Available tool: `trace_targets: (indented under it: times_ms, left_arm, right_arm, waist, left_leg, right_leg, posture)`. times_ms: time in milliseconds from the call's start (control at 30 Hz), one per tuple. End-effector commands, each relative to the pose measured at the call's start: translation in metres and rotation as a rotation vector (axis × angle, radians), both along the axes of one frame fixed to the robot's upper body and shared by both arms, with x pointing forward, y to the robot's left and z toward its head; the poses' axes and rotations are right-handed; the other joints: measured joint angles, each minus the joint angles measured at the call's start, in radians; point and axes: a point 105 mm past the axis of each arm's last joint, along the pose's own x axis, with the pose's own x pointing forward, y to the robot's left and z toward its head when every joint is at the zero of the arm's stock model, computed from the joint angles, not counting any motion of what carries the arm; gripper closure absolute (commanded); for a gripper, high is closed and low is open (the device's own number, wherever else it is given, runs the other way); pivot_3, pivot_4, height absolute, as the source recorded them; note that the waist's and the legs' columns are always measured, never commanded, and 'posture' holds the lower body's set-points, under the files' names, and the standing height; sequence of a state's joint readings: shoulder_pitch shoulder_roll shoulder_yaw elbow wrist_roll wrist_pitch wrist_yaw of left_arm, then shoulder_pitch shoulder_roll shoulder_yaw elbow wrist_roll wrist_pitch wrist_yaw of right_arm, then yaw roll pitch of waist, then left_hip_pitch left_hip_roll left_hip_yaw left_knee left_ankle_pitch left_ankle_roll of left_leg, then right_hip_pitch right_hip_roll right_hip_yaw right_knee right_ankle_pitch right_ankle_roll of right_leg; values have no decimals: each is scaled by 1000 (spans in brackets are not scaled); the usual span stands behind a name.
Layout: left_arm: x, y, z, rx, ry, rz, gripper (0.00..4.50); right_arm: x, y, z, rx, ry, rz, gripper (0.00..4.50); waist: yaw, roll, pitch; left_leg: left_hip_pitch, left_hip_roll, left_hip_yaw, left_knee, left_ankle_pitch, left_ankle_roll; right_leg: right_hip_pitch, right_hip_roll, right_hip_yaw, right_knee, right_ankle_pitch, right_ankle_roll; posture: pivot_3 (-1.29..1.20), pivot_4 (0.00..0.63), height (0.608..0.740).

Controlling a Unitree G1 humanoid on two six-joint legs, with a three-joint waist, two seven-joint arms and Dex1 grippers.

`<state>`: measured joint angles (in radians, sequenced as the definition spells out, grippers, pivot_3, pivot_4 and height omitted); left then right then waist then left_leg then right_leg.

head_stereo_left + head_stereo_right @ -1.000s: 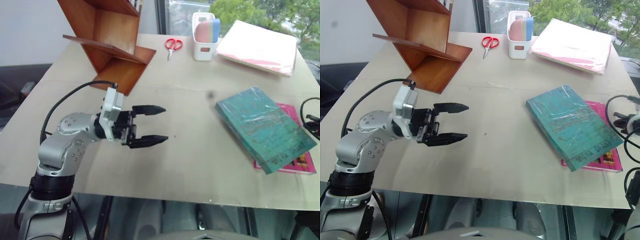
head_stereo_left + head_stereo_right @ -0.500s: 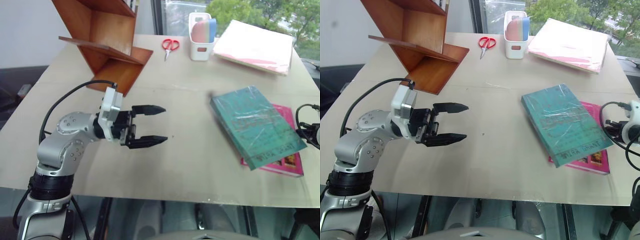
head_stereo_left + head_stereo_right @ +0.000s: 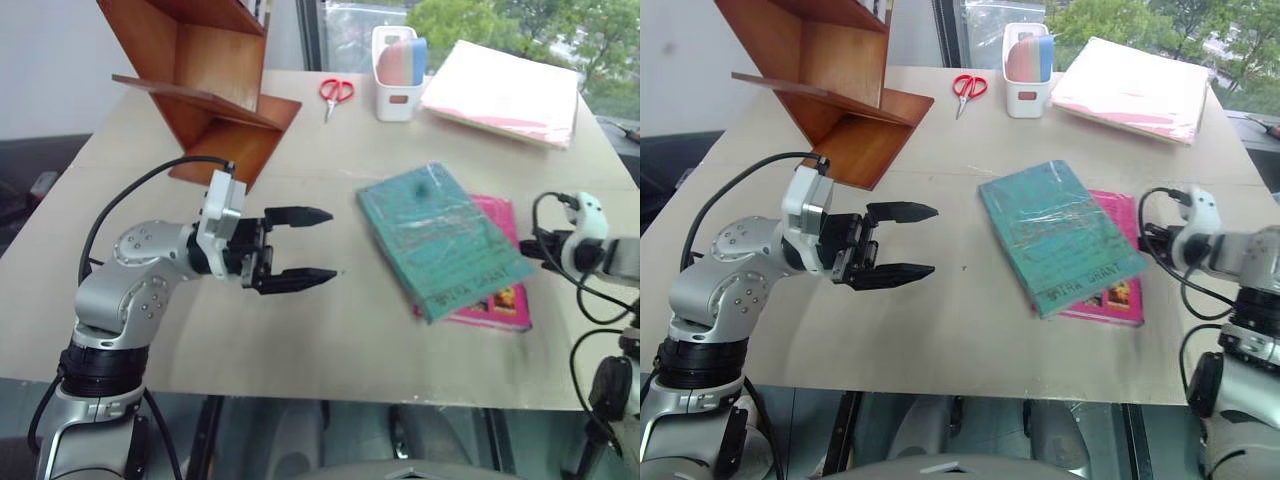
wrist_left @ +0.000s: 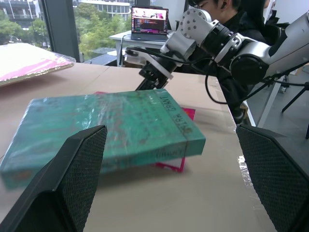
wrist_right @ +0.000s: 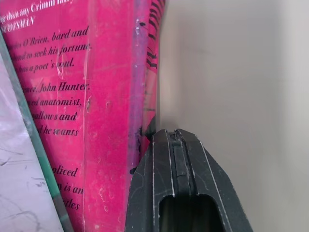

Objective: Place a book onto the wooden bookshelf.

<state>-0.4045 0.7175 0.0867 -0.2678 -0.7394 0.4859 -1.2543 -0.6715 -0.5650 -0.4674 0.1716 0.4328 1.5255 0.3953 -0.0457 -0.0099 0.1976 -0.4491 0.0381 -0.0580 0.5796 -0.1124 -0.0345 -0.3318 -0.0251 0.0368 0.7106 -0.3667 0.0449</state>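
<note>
The right gripper, shut tight, was pushing the pink book under the book toward the wide-open left gripper, and next needed to open.

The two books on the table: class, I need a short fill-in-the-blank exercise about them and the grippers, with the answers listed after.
1. The teal book lies on top of a ______ book.
2. The left gripper hangs above the table with its fingers ______.
3. The right gripper, fingers shut, has its tips against the edge of the ______ book.
4. The scissors with ______ handles lie between the bookshelf and the white holder.

Missing words: pink; open; pink; red
</note>
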Motion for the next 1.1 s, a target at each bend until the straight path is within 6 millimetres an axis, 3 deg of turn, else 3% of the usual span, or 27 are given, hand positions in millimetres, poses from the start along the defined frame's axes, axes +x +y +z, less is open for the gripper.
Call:
trace_targets:
  times_ms: [33,100,267,433,500,567,633,800,1100]
  left_arm:
    - [-4,1,8,0,-41,3,0]
    - [-4,2,8,-2,-42,12,0]
    - [-6,3,7,-14,-36,35,0]
    - [-6,9,-5,-4,-4,106,0]
    - [-3,12,-11,-1,19,145,0]
    - [3,17,-25,10,72,220,0]
    - [10,19,-36,-3,172,304,0]
    - [23,14,-45,-114,504,357,0]
    - [44,-18,-61,-159,898,294,0]
  right_arm:
    - [3,11,3,1,-12,32,4466]
    - [2,7,10,-12,-66,24,4466]
    - [-7,-7,51,-116,-434,45,4466]
    - [-39,-4,81,-257,-709,204,4466]
    - [-50,1,84,-290,-750,271,3962]
    - [-73,18,94,-280,-817,407,3371]
    - [-92,32,100,-269,-860,503,2524]
    - [-124,53,81,-297,-812,662,60]
    - [-149,73,62,-406,-799,731,60]
  waist:
    - [1,0,0]
    - [2,0,0]
    - [8,0,0]
    - [9,1,0]
    - [7,1,0]
    - [5,1,0]
    - [6,1,0]
    - [16,-3,0]
    - [21,-3,-1]
  left_leg:
    - [0,0,0,0,0,0]
    - [-1,0,1,0,0,0]
    - [-5,0,1,0,0,0]
    - [-5,-1,2,0,0,0]
    - [-4,0,2,0,0,0]
    - [-3,0,2,0,0,0]
    - [-2,0,2,-1,0,0]
    - [-2,0,0,1,0,0]
    - [-2,0,-1,2,0,0]
  right_leg:
    - [-1,0,1,0,0,0]
    - [-1,0,1,0,0,0]
    - [-4,0,1,0,0,0]
    - [-4,-1,1,-1,0,0]
    - [-4,-1,1,-1,0,0]
    - [-3,-1,2,0,0,0]
    - [-3,-1,2,0,0,0]
    - [-1,-1,-1,0,0,1]
    - [0,-1,-2,0,0,1]
  posture:
    - [0,150,740]
    - [0,150,740]
    - [0,150,740]
    - [0,150,740]
    - [0,150,740]
    - [0,150,740]
    - [0,150,740]
    - [0,150,740]
    - [0,150,740]
